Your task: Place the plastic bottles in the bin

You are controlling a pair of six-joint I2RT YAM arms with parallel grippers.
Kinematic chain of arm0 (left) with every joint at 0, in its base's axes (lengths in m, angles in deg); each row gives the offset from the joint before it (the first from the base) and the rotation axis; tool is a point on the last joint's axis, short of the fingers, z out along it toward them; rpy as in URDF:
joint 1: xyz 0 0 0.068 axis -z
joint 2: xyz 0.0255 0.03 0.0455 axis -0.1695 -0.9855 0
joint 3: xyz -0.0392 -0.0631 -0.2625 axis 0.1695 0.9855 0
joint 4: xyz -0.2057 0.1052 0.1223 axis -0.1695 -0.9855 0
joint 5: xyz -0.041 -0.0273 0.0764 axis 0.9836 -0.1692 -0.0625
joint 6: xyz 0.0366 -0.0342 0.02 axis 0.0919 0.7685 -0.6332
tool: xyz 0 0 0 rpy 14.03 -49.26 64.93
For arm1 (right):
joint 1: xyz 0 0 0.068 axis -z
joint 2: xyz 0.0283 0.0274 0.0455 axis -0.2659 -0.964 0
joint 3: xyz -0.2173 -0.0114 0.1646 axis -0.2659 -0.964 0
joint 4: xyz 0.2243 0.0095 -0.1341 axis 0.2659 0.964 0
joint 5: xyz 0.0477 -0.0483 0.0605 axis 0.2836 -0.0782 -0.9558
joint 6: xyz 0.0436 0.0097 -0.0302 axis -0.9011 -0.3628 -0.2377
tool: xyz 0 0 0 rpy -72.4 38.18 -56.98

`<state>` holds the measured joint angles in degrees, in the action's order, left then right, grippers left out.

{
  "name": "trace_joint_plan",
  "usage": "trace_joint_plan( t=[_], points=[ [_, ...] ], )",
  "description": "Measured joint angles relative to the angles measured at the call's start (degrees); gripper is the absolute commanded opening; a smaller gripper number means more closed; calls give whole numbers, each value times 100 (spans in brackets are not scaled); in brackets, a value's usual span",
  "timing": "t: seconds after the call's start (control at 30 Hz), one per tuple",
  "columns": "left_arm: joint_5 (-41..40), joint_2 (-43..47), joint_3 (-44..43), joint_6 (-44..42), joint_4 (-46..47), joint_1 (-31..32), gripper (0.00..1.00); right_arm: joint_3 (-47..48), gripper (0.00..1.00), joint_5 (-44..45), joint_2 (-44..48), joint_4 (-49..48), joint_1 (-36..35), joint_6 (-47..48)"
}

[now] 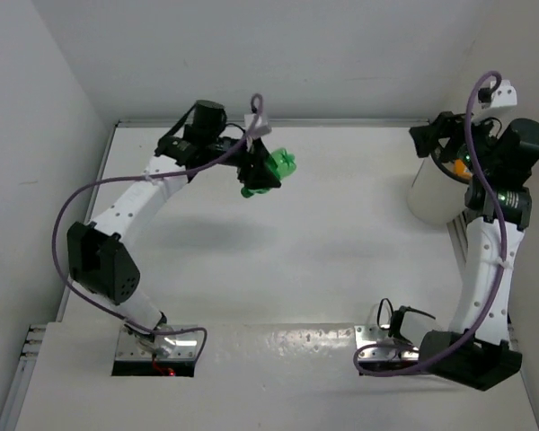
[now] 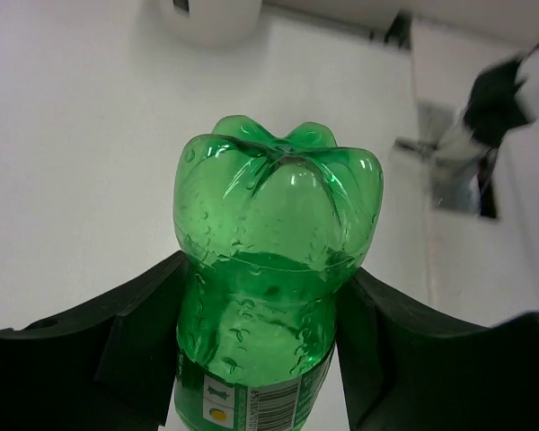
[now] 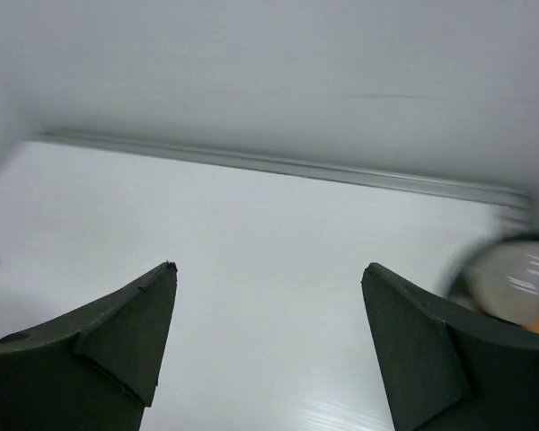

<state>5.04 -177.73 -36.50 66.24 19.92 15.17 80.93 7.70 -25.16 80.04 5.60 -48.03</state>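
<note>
Two grippers: left gripper clamps green bottle, near the middle; right gripper spread wide beside bin, far right.

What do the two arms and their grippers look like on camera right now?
Both the left arm and right arm have white perforated links between bulky black joint housings, and both are bolted to metal base plates. A purplish-grey cable loops along each. The left gripper and right gripper carry matte black, wedge-shaped fingers.
</note>
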Motion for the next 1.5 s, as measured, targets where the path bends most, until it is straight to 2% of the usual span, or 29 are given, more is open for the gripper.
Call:
trace_joint_plan(
  t=[0.1, 0.23, 0.33, 0.37, 0.43, 0.63, 0.93, 1.23, 1.43, 1.5],
  points=[
    [391, 540, 372, 1445, 1508, -129, 0, 151, 73, -1331, 87, 26, -402, -776],
    [782, 1099, 866, 3036, 3075, -103, 0, 153, 69, -2205, -11, 76, -1252, -1735],
    [914, 1191, 997, 3888, 3967, -48, 0, 302, 77, -2406, -210, 136, -2031, -2234],
    [944, 1193, 1032, 4065, 4144, -24, 0, 393, 83, -2413, -299, 157, -2267, -2328],
    [962, 1193, 1108, 4345, 4380, 61, 0, 592, 84, -2422, -474, 166, -2745, -2509],
    [1021, 1193, 1252, 4730, 4618, 369, 0, 879, 87, -2415, -710, 59, -3515, -2929],
    [1016, 1185, 1252, 4907, 4732, 549, 0, 1176, 87, -2345, -938, 278, -4024, -2636],
    [1019, 1069, 1252, 4986, 4745, 619, 0, 1360, 73, -2046, -968, 627, -4212, -1993],
    [1014, 933, 1250, 5106, 4811, 667, 0, 1375, 71, -1816, -968, 1021, -4360, -1475],
    [1012, 898, 1248, 5145, 4815, 682, 0, 1375, 65, -1777, -968, 1117, -4371, -1331]
  ],
)
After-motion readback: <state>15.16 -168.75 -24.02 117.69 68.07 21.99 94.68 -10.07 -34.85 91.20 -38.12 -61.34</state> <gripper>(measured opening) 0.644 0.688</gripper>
